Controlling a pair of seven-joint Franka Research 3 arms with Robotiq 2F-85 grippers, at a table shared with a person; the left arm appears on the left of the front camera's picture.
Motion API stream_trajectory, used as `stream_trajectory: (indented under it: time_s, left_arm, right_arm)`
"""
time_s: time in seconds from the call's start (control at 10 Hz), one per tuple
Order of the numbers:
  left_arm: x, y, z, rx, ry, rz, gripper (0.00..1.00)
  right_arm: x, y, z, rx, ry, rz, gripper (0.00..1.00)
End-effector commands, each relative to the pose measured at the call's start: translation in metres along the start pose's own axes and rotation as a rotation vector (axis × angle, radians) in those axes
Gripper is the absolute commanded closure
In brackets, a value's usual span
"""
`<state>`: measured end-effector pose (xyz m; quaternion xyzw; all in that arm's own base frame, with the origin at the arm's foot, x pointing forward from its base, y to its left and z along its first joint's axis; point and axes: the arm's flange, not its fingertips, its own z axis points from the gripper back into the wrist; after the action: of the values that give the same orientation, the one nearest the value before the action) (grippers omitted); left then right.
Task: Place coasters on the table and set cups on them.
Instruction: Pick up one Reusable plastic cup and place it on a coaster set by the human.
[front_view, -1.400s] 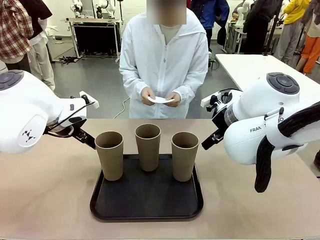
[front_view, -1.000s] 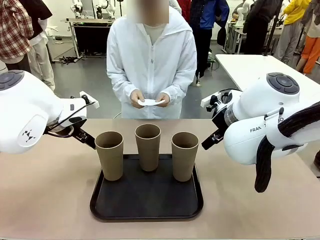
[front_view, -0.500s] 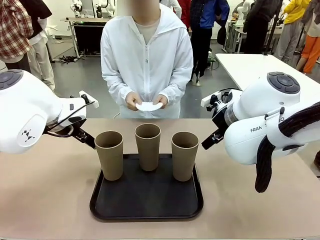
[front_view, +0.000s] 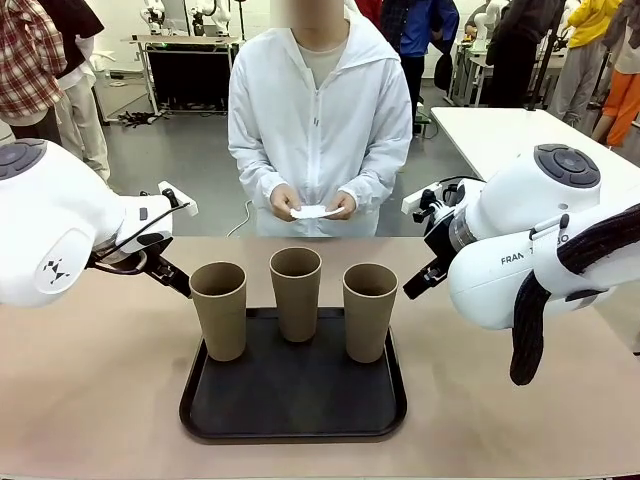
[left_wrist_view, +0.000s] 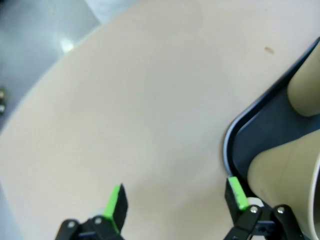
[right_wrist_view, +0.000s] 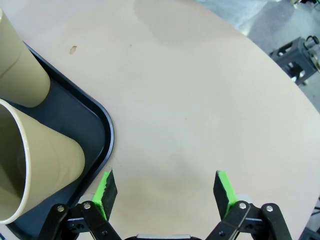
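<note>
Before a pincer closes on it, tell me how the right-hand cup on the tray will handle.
The right-hand cup is tall and narrows toward its base, so a push near the rim would probably tip it on the black tray. Its matte wall probably isn't slippery. It looks empty and thin-walled, so likely light.

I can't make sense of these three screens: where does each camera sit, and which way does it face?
Front view: fixed between the arms, facing across the table at the person holding coasters; both white arms show.
Left wrist view: on the left wrist, looking down at the table; the open left gripper shows at the bottom.
Right wrist view: likewise on the right wrist; the open right gripper shows.
Shared: all three see the black tray and cups.
</note>
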<state>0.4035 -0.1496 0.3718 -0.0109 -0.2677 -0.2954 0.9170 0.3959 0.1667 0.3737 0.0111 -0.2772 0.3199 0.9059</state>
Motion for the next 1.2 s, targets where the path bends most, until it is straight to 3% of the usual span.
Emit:
stream_trajectory:
  time_s: [0.0,0.2,0.3,0.4,0.5,0.7,0.8,0.9,1.0,1.1]
  left_arm:
    - [0.0,0.0,0.0,0.0,0.0,0.0,0.0]
    - [0.008,0.028,0.065,0.201,-0.04,-0.052,0.0]
    - [0.0,0.041,0.101,0.228,-0.058,-0.041,0.0]
    - [-0.014,0.042,0.143,0.173,-0.06,0.003,0.0]
    - [-0.029,0.032,0.168,0.037,-0.046,0.025,0.0]
    - [-0.067,0.009,0.192,-0.127,0.055,0.088,0.0]
    - [-0.089,0.006,0.191,-0.176,0.086,0.091,0.0]
    - [-0.105,0.002,0.187,-0.12,0.126,0.117,0.0]
    - [-0.105,0.01,0.18,0.043,0.127,0.096,0.0]
    - [-0.035,0.017,0.209,-0.166,0.091,0.071,0.0]
  right_arm:
    - [0.0,0.0,0.0,0.0,0.0,0.0,0.0]
    - [0.015,-0.017,0.054,-0.029,0.015,-0.035,0.0]
    - [0.016,-0.016,0.093,-0.039,0.012,-0.048,0.0]
    - [0.008,-0.004,0.13,-0.007,0.042,-0.067,0.0]
    - [-0.01,0.009,0.162,0.024,0.101,-0.068,0.0]
    - [-0.061,0.038,0.199,0.019,0.224,-0.072,0.0]
    - [-0.087,0.049,0.202,0.03,0.269,-0.082,0.0]
    - [-0.104,0.054,0.197,0.031,0.273,-0.073,0.0]
    - [-0.104,0.041,0.175,-0.101,0.273,-0.048,0.0]
    - [-0.043,0.032,0.225,0.013,0.273,-0.063,0.0]
